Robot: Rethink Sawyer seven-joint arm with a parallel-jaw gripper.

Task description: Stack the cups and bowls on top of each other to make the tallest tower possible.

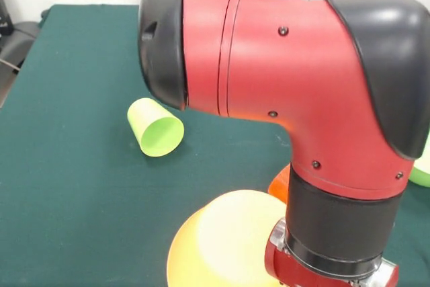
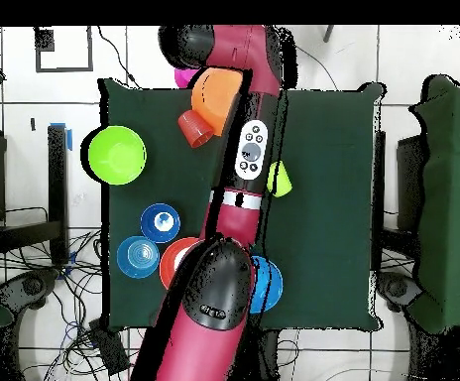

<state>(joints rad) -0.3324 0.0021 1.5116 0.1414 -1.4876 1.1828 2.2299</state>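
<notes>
The large light-orange bowl [image 1: 222, 240] [image 2: 217, 91] sits upside down at the table's edge far from the robot's base. The arm's wrist [image 1: 322, 270] hangs right beside it; the gripper itself is below the front view's edge and hidden under the arm from overhead. The smooth lime-green cup [image 1: 156, 136] [image 2: 279, 179] lies on its side, apart. The orange cup [image 1: 279, 183] [image 2: 194, 127] lies next to the light-orange bowl, mostly hidden in front. A sliver of the pink bowl [image 2: 182, 77] shows beside the arm.
The lime-green bowl [image 2: 117, 155] [image 1: 422, 166] stands open side up near a table side. Two small blue bowls [image 2: 160, 222] [image 2: 138, 257], the red-orange bowl [image 2: 179, 260] and a blue bowl [image 2: 266, 283] cluster near the robot's base, partly under the arm [image 2: 239, 179].
</notes>
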